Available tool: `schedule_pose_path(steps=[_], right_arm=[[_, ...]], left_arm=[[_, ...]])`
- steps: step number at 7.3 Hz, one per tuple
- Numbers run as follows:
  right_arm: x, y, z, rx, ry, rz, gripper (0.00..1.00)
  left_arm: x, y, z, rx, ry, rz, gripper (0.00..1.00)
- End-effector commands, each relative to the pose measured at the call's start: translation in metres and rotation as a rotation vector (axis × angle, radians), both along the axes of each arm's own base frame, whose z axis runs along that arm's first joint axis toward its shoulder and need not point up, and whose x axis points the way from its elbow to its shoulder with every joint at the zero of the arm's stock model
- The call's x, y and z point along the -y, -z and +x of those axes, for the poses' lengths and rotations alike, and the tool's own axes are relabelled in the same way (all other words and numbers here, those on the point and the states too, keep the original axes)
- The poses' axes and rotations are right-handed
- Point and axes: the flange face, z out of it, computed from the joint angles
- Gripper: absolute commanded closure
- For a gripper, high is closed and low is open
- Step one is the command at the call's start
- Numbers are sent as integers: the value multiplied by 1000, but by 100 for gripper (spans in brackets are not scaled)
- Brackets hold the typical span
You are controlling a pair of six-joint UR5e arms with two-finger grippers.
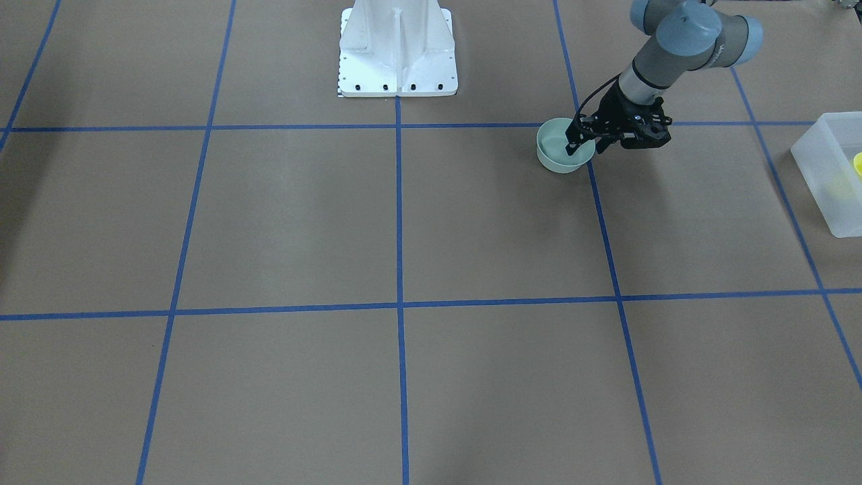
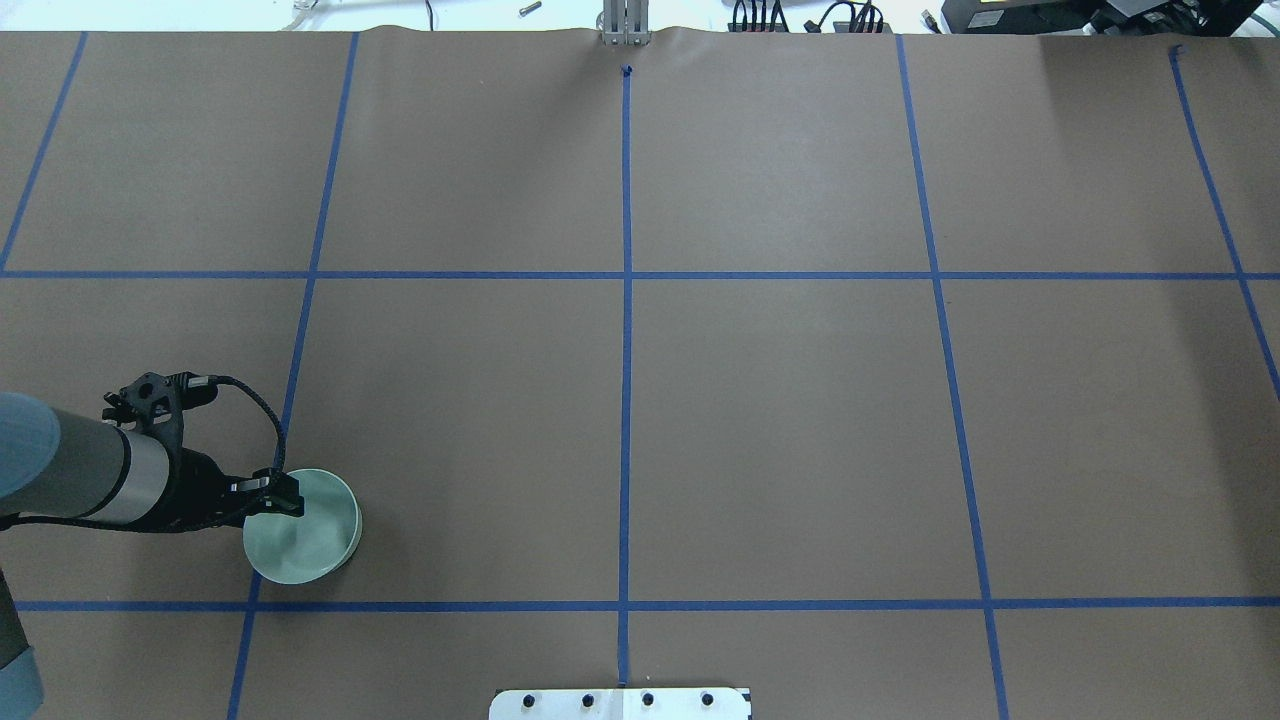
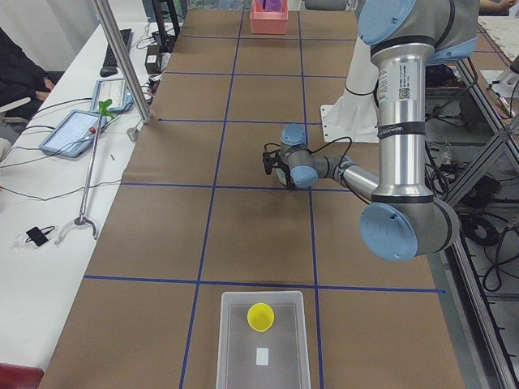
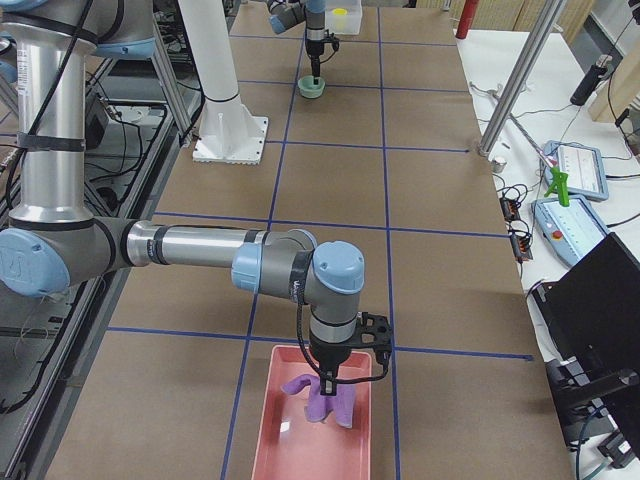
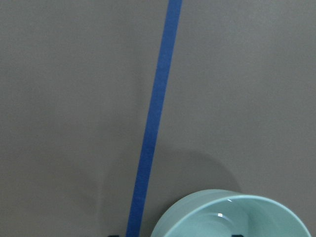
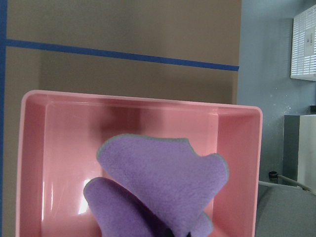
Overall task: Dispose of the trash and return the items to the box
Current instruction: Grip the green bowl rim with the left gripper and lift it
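The pale mint-green bowl (image 1: 556, 153) (image 2: 312, 532) (image 5: 232, 217) stands on the brown table on the robot's left. My left gripper (image 1: 583, 143) (image 2: 285, 497) hangs over its rim, open, one finger inside and one outside. The yellow cup (image 3: 260, 316) stands upright in the frosted box (image 3: 235, 348) (image 1: 825, 168) at the table's left end. At the other end, the purple cloth (image 4: 325, 402) (image 6: 163, 182) hangs from my right gripper (image 4: 328, 382), shut on it, over a pink tray (image 4: 285, 450) (image 6: 49, 148). The cloth's lower end hangs above the tray floor.
The white robot base (image 1: 397, 54) (image 2: 620, 703) stands at the table's near middle edge. Blue tape lines grid the brown paper. A metal post (image 3: 122, 57) and tablets (image 3: 77, 130) stand on the side bench, where a person's arm rests.
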Motion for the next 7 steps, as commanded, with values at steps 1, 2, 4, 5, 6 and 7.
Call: schedule_pose_path(steps=[1, 2, 4, 5, 6, 7], right_arm=[[0, -7, 1, -11, 2, -14, 100], [-1, -12, 2, -31, 2, -25, 100], [6, -20, 3, -26, -3, -17, 0], [7, -19, 3, -29, 0, -9, 0], [8, -17, 3, -30, -4, -6, 0], [10, -11, 3, -29, -9, 5, 0]], left_arm=[[0, 2, -1, -4, 1, -2, 100], [-1, 7, -3, -12, 3, -5, 100], [-5, 26, -16, -62, -46, -36, 100], [4, 34, -29, -87, -40, -53, 100], [15, 42, -44, -118, -47, -77, 100], [31, 48, -63, -147, -34, -96, 100]])
